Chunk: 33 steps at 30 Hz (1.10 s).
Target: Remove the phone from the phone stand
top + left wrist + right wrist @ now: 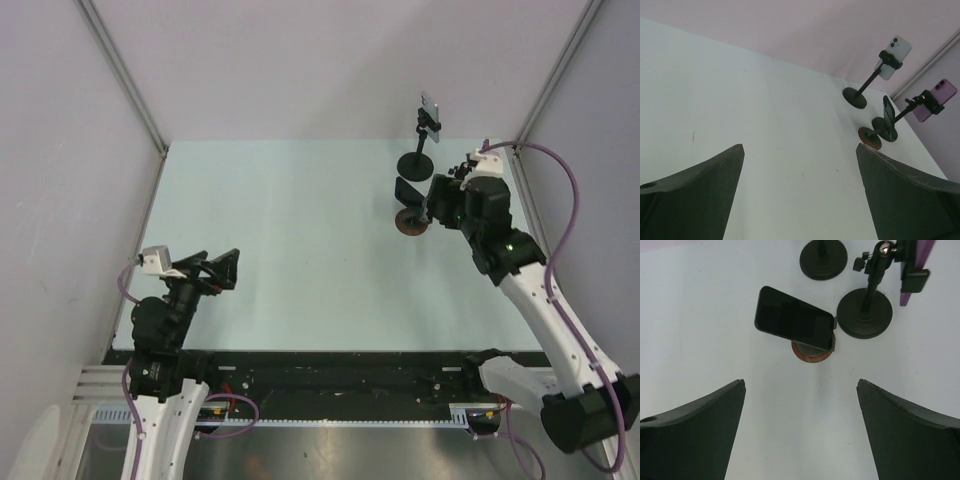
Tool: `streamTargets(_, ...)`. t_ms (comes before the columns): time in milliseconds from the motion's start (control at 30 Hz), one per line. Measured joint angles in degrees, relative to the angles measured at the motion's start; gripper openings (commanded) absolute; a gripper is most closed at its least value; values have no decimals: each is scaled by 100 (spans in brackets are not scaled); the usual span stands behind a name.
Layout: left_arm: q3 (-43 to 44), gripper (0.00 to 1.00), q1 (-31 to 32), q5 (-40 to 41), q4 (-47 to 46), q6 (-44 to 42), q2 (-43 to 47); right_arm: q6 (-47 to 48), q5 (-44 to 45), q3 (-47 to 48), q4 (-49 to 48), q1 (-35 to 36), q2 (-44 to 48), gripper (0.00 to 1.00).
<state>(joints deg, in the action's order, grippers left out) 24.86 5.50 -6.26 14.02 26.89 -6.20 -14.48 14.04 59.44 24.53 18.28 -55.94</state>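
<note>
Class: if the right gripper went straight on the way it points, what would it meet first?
Probably the black phone resting on the brown-based stand, in line with the gap of the open right gripper. Depth is unclear, so it might meet the table first.

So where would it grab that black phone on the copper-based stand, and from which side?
Probably across its two long edges, approaching face-on from where the open right gripper is. The black phone sits landscape and tilted, both long edges bare; one short end crowds a neighbouring black stand, so pinch nearer the other end.
</note>
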Motion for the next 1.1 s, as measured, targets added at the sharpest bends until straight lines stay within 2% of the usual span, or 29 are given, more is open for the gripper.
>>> streamTargets(367, -459, 100, 0, -258, 348, 442, 275, 422, 11, 927, 138, 317, -2468, 100)
streamTargets(667, -474, 100, 0, -308, 621, 664, 350, 1281, 828, 1399, -531, 883, -3609, 99)
streamTargets(767, -474, 100, 0, -302, 671, 662, 374, 1532, 1091, 1521, -748, 1010, -3934, 93)
streamTargets(1000, -474, 100, 0, -297, 684, 660, 415, 1937, 1670, 1635, -1060, 1132, -4544, 66)
streamTargets(1100, -474, 100, 0, -297, 693, 660, 446, 2076, 1875, 1635, -1198, 1158, -4669, 58)
